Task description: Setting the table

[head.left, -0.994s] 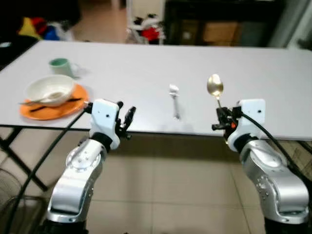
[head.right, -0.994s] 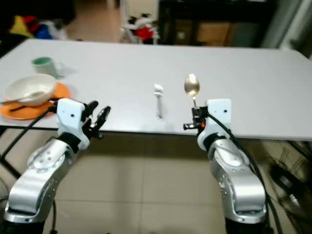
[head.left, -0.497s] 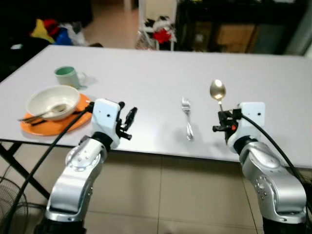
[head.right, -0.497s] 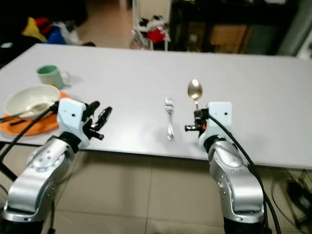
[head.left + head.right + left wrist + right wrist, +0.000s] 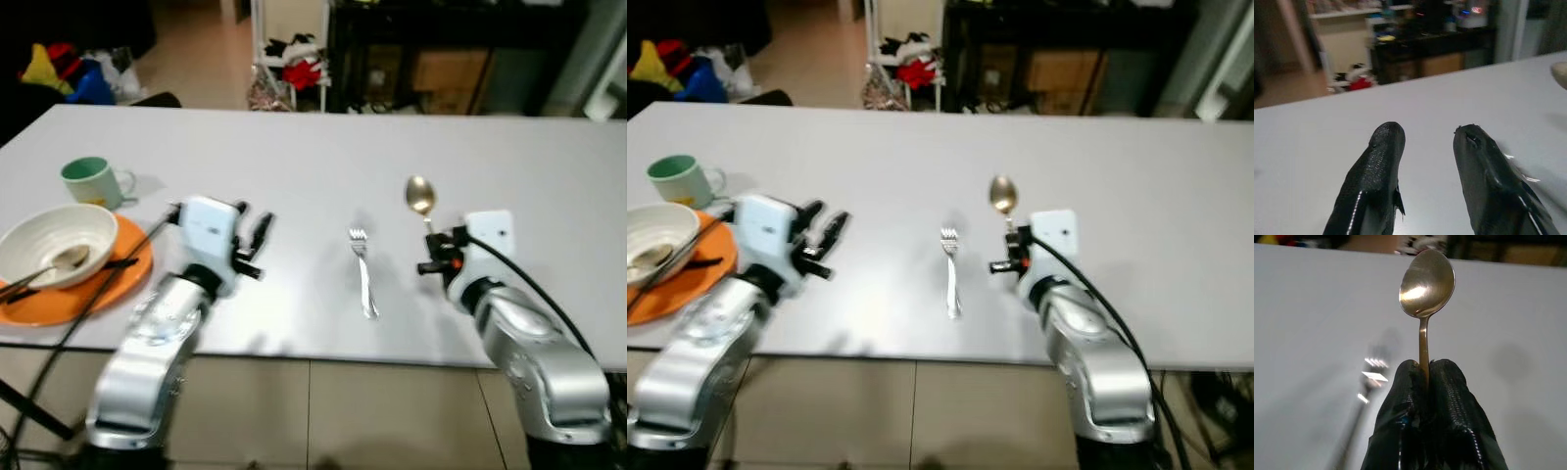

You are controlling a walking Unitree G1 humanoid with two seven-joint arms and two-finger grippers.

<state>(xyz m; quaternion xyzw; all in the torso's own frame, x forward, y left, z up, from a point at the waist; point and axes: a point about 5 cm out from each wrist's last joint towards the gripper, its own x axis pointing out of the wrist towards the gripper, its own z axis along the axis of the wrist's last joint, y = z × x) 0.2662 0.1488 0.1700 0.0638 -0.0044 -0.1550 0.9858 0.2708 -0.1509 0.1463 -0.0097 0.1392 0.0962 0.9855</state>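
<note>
No legible writing is showing on any item. A white table (image 5: 294,147) is spanning the frame in the eye views, with dark furniture and coloured clutter lying blurred along the top edge. At the left edge, an orange plate (image 5: 98,289) is carrying a white bowl (image 5: 54,245) with a utensil resting inside, and a green mug (image 5: 88,179) is standing just behind it. The left gripper (image 5: 257,240) is hovering above the table left of centre, its two black fingers (image 5: 1376,166) standing apart with nothing between them. The right gripper (image 5: 431,257) is hanging over the table right of centre, its fingers pressing together on the handle of a gold-toned spoon (image 5: 1426,284), bowl end pointing up and away from the robot. A silver fork (image 5: 362,274) is lying flat on the table between the two grippers, tines pointing away, nearer the right gripper.
</note>
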